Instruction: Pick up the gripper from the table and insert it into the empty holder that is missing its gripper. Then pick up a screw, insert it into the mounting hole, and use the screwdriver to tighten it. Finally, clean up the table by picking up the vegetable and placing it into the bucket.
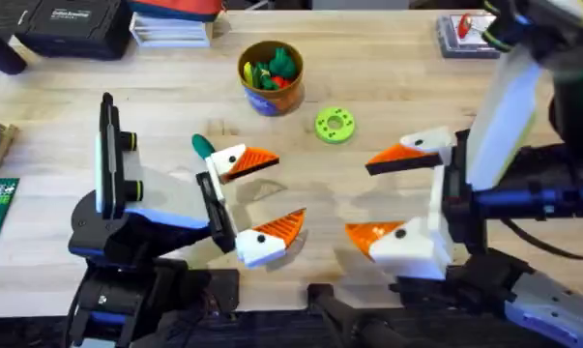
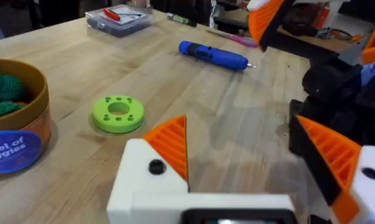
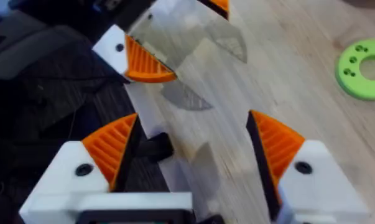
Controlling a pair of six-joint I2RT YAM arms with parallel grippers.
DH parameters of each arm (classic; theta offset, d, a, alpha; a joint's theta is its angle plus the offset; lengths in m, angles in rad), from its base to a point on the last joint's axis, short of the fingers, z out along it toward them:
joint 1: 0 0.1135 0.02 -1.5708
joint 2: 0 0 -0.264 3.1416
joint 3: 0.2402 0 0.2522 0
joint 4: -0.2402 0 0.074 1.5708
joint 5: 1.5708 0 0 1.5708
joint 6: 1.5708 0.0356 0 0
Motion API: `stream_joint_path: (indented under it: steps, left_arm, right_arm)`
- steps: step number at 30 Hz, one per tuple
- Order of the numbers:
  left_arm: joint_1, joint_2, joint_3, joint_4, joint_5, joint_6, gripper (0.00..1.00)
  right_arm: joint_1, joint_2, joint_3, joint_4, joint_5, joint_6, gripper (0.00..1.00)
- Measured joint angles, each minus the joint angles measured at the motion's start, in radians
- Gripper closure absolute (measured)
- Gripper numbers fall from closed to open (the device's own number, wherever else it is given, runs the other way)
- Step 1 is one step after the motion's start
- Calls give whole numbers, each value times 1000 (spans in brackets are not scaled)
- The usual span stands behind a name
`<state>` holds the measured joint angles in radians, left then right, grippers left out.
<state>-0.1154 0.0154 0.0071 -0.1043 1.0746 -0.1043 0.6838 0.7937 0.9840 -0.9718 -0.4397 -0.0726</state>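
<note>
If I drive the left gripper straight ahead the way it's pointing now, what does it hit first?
Probably the right gripper: in the overhead view the left gripper points at it across bare table. The left wrist view shows its orange fingers close ahead, though depth is unclear. The screwdriver lies farther off.

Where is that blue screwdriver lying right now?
In the left wrist view, the blue screwdriver lies flat on the wooden table, beyond the lime-green disc and near a clear plastic box.
</note>
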Motion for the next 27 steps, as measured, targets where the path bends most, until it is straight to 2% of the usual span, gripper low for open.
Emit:
stream_joint_path:
  steps: [2,4,6,9,10,20,24,27]
  left_arm:
    - [0,0,0,0,0,-1,41]
    - [0,0,0,0,0,0,140]
    - [0,0,0,0,0,0,415]
    - [0,0,0,0,0,0,884]
    - [0,0,0,0,0,6,970]
    - [0,0,0,0,0,4,992]
    - [0,0,0,0,-1,4,992]
    - [0,0,0,0,-1,4,992]
  right_arm:
    - [0,0,0,0,-22,-30,8]
    - [0,0,0,0,-35,-55,8]
    - [0,0,0,0,-43,-71,8]
    - [0,0,0,0,-52,-86,7]
    - [0,0,0,0,-53,-89,7]
    - [0,0,0,26,-43,-94,9]
    - [-17,0,0,29,13,-84,9]
    - [-79,5,0,30,94,-30,9]
